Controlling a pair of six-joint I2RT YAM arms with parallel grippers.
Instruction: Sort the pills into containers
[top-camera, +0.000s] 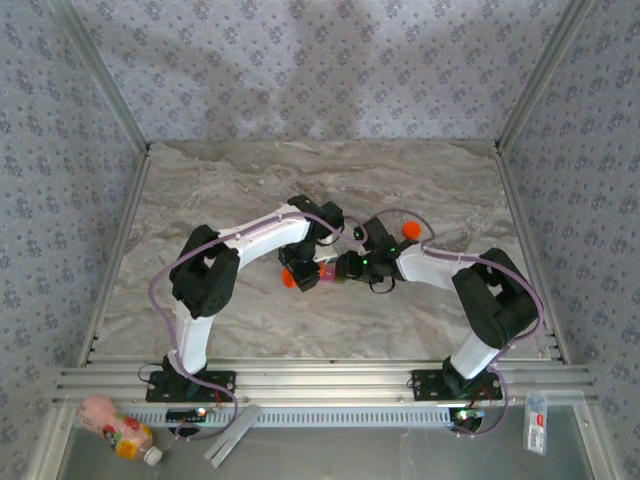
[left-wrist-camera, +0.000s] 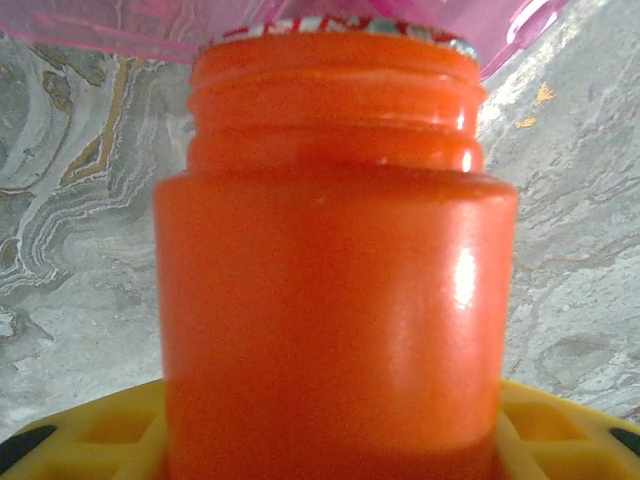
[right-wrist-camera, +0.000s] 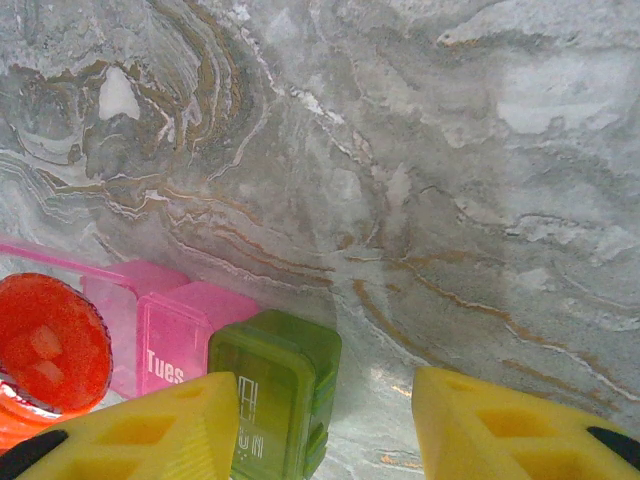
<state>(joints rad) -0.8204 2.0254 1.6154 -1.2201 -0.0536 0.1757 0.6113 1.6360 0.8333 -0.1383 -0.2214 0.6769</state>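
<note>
The orange bottle (left-wrist-camera: 335, 300), clamped across its body by the left claw (left-wrist-camera: 330, 445), aims its open mouth at the pink compartment (right-wrist-camera: 170, 335) of the pill case (right-wrist-camera: 225, 320). The case lies mid-surface (right-wrist-camera: 450, 200), with its long axis running from pink to the green compartment (right-wrist-camera: 275, 400). The right claw (right-wrist-camera: 330, 430) stands partly open and empty, one finger just beside the green end. Both arms bend inward at the elbow.

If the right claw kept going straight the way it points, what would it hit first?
Most likely the bare marble tabletop: the right gripper has open jaws with only marble ahead between them. The green compartment beside one jaw might get grazed; depth is unclear.
</note>
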